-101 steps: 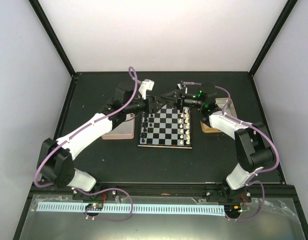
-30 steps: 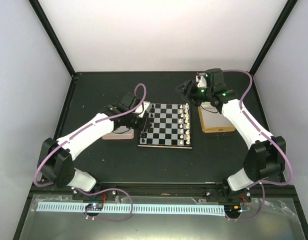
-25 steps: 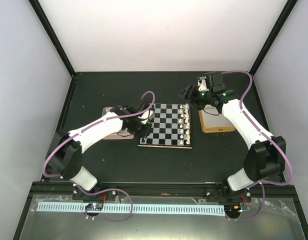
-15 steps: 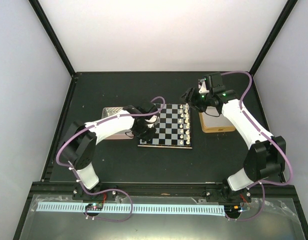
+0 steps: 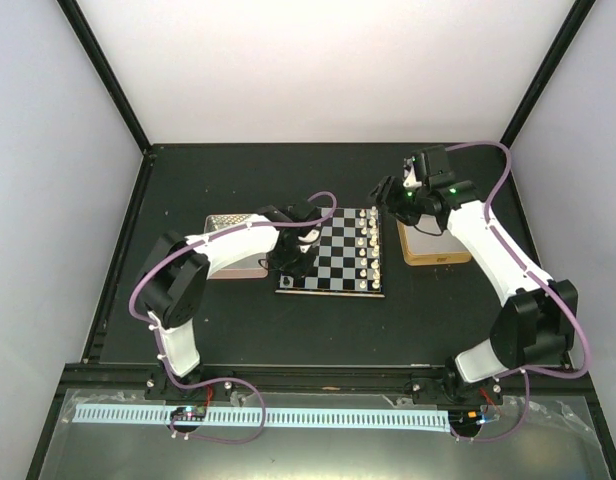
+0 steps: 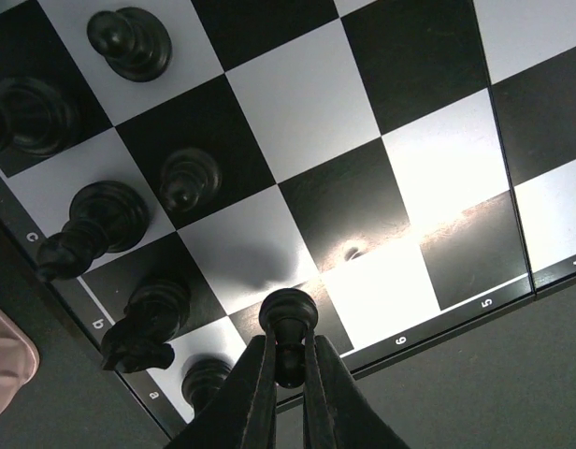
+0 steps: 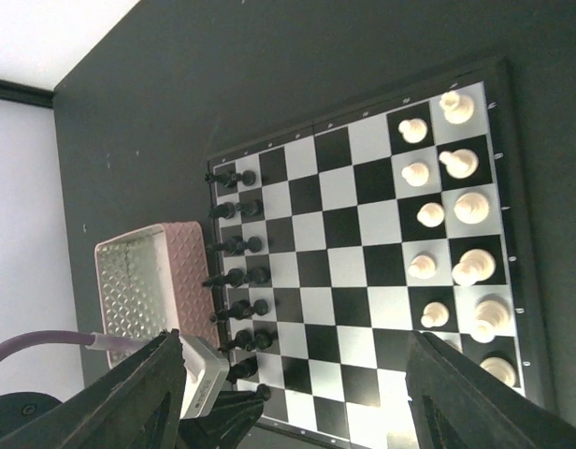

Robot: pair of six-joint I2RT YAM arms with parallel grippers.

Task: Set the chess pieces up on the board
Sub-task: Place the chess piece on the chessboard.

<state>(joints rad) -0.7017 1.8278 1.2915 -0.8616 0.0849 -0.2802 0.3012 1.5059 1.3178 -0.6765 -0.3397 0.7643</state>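
The board point(image 5: 333, 258) lies mid-table, black chess pieces point(image 7: 234, 246) lined along its left side and white ones point(image 7: 456, 210) along its right. My left gripper point(image 5: 292, 262) hangs over the board's near-left corner. In the left wrist view it point(image 6: 288, 351) is shut on a black pawn point(image 6: 288, 313) by the neck, base down over a dark edge square; whether it touches I cannot tell. Beside it stand a knight point(image 6: 143, 323) and other black pieces point(image 6: 96, 220). My right gripper point(image 5: 382, 190) hovers above the board's far-right corner, open point(image 7: 293, 341) and empty.
A pink-rimmed tin point(image 5: 226, 226) sits left of the board, partly under my left arm. A gold-rimmed tin point(image 5: 435, 250) sits right of the board, below my right arm. Black frame posts rise at the table's far corners.
My left gripper has moved only a little, to the board's near-left corner, carrying the black pawn. The right gripper has barely shifted and stays open.
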